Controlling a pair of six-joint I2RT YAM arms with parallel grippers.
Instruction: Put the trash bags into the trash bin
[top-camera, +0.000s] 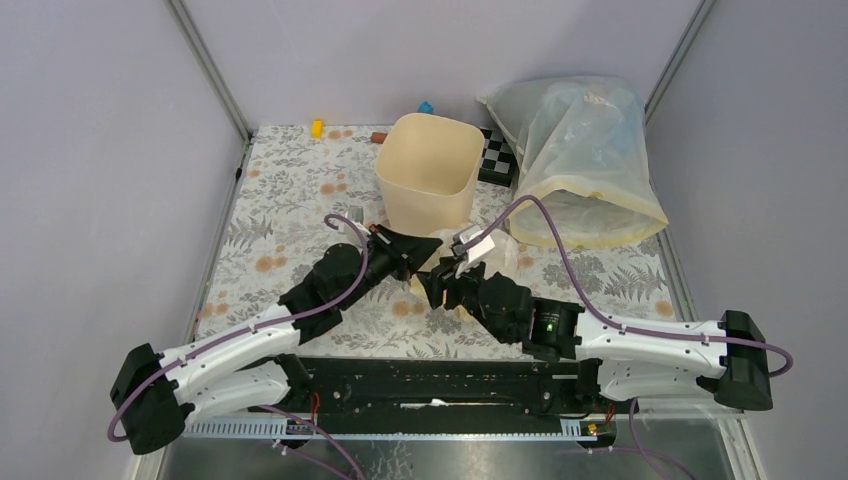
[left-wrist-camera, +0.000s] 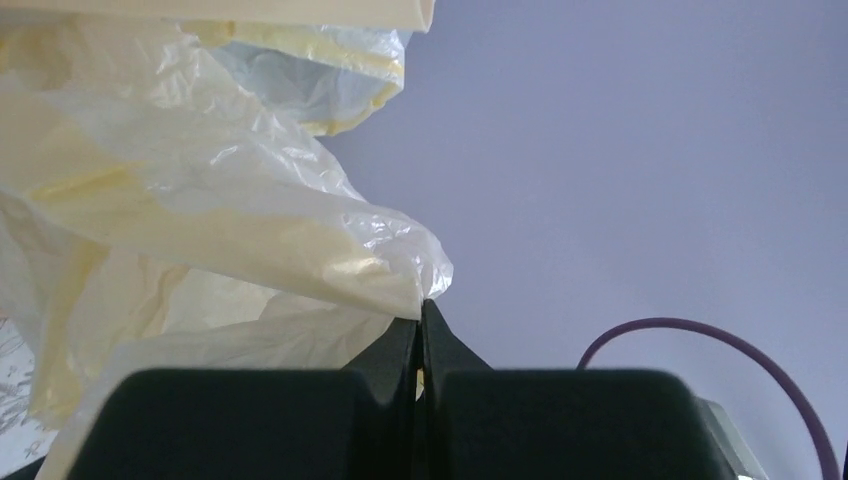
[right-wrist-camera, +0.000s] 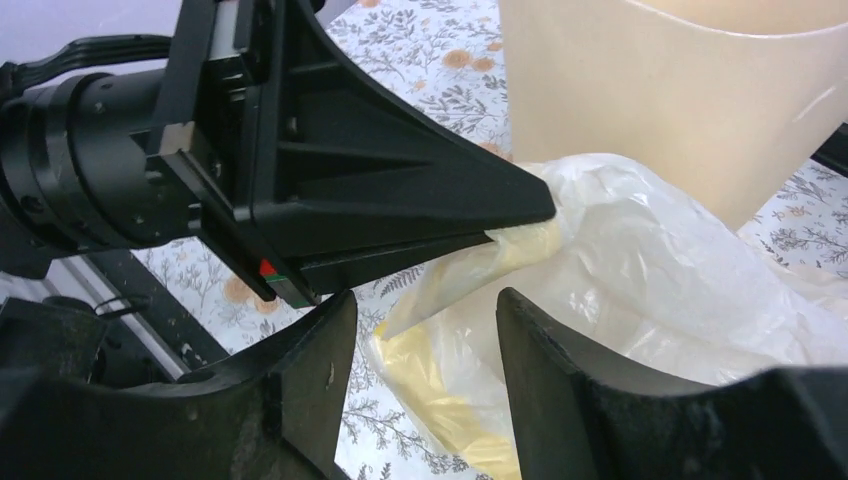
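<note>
Trash bag (right-wrist-camera: 640, 260) hangs bunched above the floral table (top-camera: 290, 200), just in front of the trash bin (top-camera: 430, 165). The left gripper (left-wrist-camera: 420, 310) has its fingers pinched together on a fold of it. The right gripper (right-wrist-camera: 425, 300) holds its fingers apart just beside the plastic. A bulging clear sack (top-camera: 590, 150) lies right of the bin.

My left gripper (left-wrist-camera: 420, 318) and right gripper (right-wrist-camera: 425, 310) are black. The bag (right-wrist-camera: 640, 230): translucent cream-yellow, with deeper yellow in its folds. The bin (top-camera: 430, 165): plain cream-beige. The desk (top-camera: 290, 200) wears a grey-on-white leaf print dotted with orange-brown blooms. At its far right corner, a sack (top-camera: 585, 130), whitish-clear and yellowish at the rim. Along the far edge: a black-and-white checkerboard (top-camera: 497, 158), a yellow block (top-camera: 317, 128), a blue block (top-camera: 426, 107), a brown piece (top-camera: 379, 138). My left arm (top-camera: 230, 350) and right arm (top-camera: 650, 335) are white with black ends, my cables (left-wrist-camera: 660, 321) purple.
</note>
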